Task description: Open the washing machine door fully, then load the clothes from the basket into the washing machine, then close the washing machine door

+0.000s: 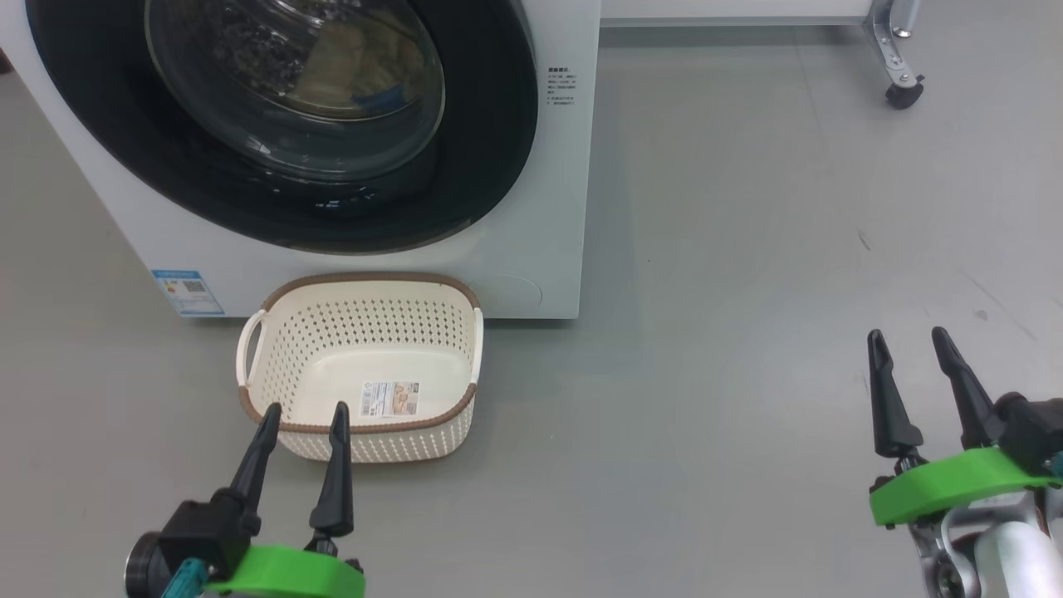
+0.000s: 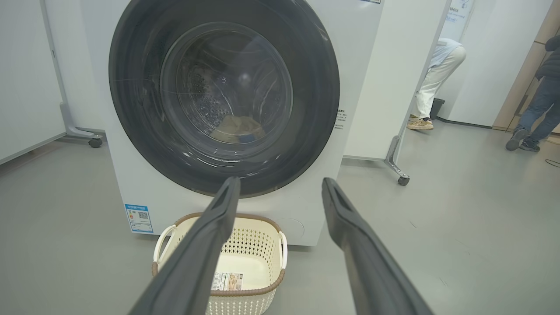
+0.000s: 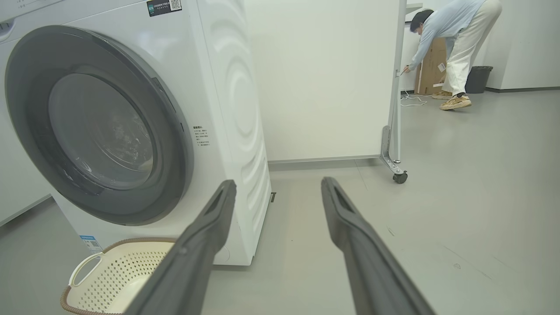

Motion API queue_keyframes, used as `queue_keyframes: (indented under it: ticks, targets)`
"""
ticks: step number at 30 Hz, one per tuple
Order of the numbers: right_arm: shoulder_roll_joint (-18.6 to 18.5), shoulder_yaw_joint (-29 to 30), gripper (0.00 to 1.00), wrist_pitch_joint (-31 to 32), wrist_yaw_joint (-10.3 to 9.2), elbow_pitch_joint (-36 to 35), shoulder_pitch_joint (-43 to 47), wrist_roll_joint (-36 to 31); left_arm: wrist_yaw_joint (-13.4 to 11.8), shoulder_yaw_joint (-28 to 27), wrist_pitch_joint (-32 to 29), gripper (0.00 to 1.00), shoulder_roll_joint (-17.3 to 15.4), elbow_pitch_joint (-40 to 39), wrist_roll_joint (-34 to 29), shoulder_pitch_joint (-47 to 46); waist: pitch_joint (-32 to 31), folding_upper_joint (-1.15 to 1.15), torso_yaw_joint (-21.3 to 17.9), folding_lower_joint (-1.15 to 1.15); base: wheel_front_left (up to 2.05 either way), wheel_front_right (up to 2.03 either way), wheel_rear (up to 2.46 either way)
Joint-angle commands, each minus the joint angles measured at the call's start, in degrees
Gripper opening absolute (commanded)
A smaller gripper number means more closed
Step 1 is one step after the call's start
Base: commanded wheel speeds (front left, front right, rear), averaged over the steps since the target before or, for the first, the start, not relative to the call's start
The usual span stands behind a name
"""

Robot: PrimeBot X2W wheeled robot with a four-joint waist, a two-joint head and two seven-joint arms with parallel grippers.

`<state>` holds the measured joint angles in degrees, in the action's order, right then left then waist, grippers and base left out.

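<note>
Even, bright indoor light fell; glare streaked the glass door, and wrist views bowed at their edges.

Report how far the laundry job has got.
Done: the basket is empty; the clothes lie behind the washing machine door, which looks shut. In hand: nothing; the left pincer and right pincer hang open. Left: nothing visible.
</note>
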<state>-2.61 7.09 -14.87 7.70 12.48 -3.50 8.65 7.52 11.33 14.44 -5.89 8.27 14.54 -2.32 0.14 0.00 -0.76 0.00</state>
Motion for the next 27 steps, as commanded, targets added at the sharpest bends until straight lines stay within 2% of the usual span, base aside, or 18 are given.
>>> queue_keyframes:
  ticks: [1, 27]
  targets:
    - [-0.29, -1.48, 1.0, -0.13, -0.21, -1.62, -1.44, 0.12, -0.03, -2.61, 0.56, 1.0, -0.15, -2.16, -0.55, -1.66, 0.0, 0.0, 0.03, 0.0, 0.0, 0.0, 0.0]
    - [-0.27, -1.62, 1.0, -0.13, -0.21, -0.24, -1.61, 0.24, -0.03, -1.85, 0.56, 1.0, -0.73, 0.71, 3.54, -1.75, -0.42, 0.0, 0.05, 0.0, 0.0, 0.0, 0.0]
